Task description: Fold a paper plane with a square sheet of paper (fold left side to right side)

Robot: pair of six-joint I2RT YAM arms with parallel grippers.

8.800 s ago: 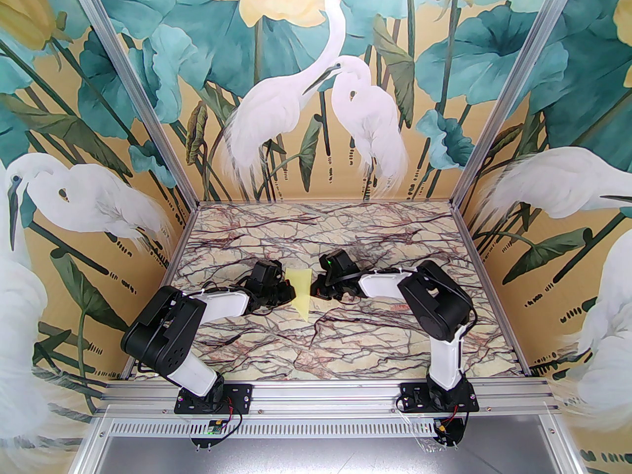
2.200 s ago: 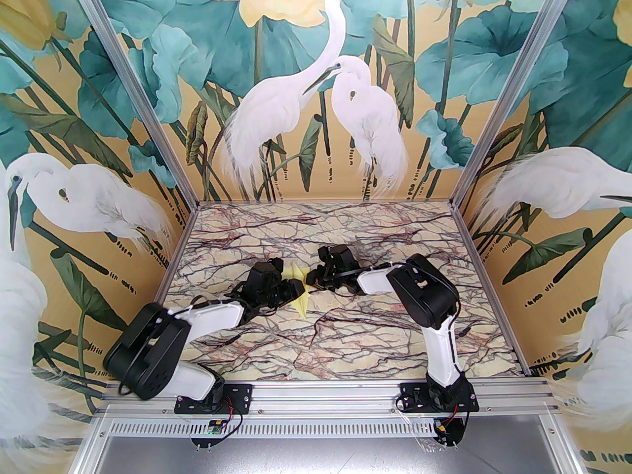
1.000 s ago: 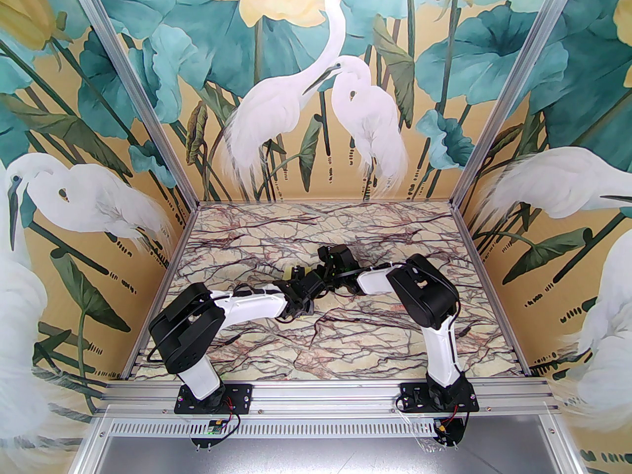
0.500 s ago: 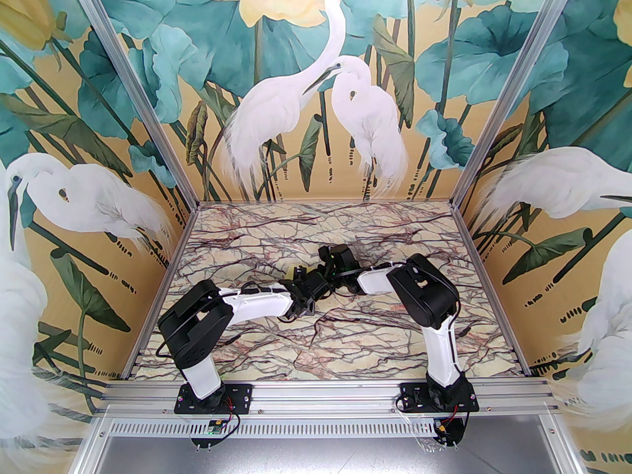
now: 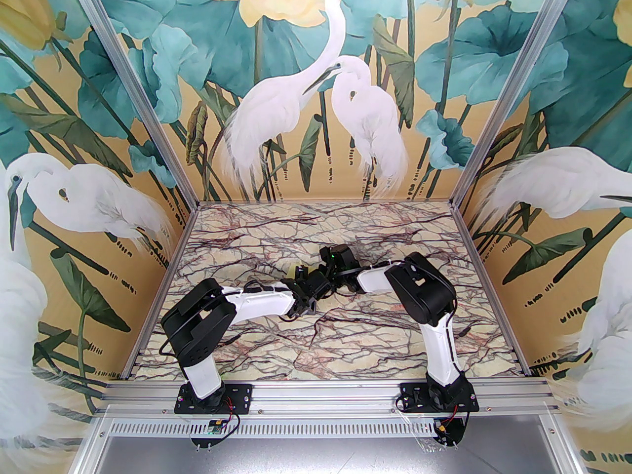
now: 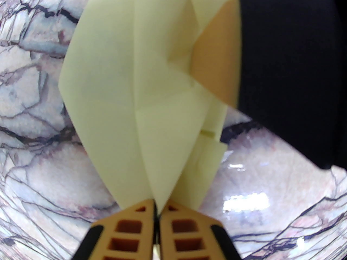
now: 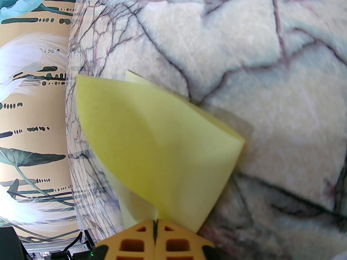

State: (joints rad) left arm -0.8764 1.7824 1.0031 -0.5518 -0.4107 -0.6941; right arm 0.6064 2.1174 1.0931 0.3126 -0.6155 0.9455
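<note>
Paper plane point(image 6: 130, 91) looks light and crease-prone; left tool point(image 6: 156, 211) and right tool point(image 7: 155, 227) each clamp its layered edges, where I'd hold.

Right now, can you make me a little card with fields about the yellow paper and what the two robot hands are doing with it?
thing: paper plane, pale yellow, partly folded, creases showing
place: around the middle of the marble table, between the two arms
left hand: fingers pinched together on a pointed end of the paper
right hand: fingers shut on another edge of the same paper
shape: layers bent and puffed up, not lying flat
</note>
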